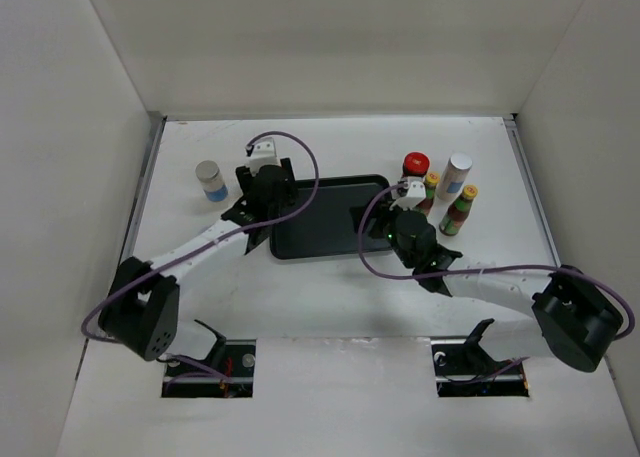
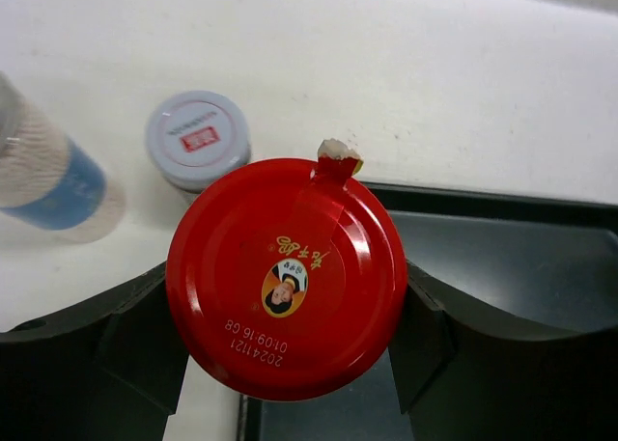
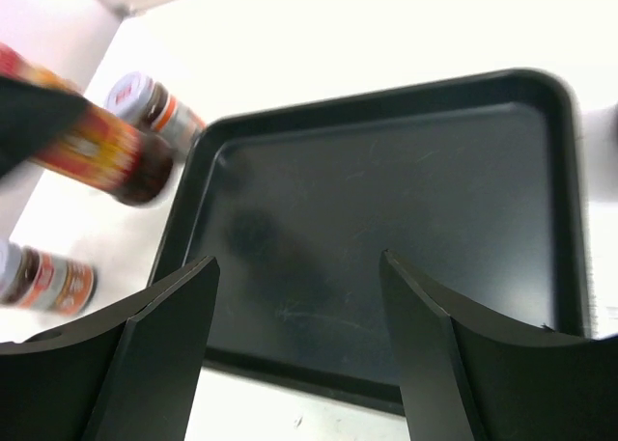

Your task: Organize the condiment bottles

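Observation:
My left gripper (image 1: 268, 192) is shut on a red-capped jar (image 2: 287, 277), with a finger on each side of the cap. It holds the jar over the left rim of the black tray (image 2: 512, 258). A grey-lidded jar (image 2: 198, 137) and a white cylinder with a blue label (image 2: 48, 176) stand just beyond it; the cylinder also shows in the top view (image 1: 211, 180). My right gripper (image 3: 297, 261) is open and empty over the tray (image 3: 386, 190). At the back right stand a red-capped jar (image 1: 416, 164), a white cylinder (image 1: 457, 175) and two green yellow-capped bottles (image 1: 430, 189) (image 1: 460, 209).
The black tray (image 1: 330, 222) lies in the middle of the white table. White walls close in the left, back and right sides. In the right wrist view, the blurred jar with a red-orange label is the one in my left gripper.

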Robot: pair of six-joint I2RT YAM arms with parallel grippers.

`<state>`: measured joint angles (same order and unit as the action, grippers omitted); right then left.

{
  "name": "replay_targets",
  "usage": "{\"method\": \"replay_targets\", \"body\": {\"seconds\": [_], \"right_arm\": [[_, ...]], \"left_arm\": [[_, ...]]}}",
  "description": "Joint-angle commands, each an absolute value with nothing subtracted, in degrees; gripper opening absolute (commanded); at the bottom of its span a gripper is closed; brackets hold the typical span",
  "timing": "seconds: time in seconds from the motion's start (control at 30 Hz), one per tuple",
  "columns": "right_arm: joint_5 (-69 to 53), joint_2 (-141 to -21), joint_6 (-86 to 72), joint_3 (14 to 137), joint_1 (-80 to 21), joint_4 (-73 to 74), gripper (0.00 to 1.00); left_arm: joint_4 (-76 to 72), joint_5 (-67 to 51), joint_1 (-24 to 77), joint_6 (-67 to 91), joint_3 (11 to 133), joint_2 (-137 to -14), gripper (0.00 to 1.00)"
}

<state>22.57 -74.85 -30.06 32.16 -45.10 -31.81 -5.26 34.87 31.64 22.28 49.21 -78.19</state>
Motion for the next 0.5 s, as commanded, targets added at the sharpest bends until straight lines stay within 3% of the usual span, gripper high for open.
{"method": "replay_targets", "body": {"seconds": [0.0,0.33,0.47], "right_arm": [[25.0,-71.6,-31.4,31.1,-43.7,-36.1,0.74],[24.6,-72.2,-32.1,31.0,-43.0,-36.2,0.75],[24.6,-72.8,-32.0,31.2,-43.0,-36.2,0.75]], "left_arm": [[-16.3,33.0,32.2,21.5,54.7,-81.5,0.40],[-18.8,31.1,31.1,20.4,58.6,-92.8,0.40],[-23.1,31.6,31.1,20.4,56.6,-94.7,0.46]]}}
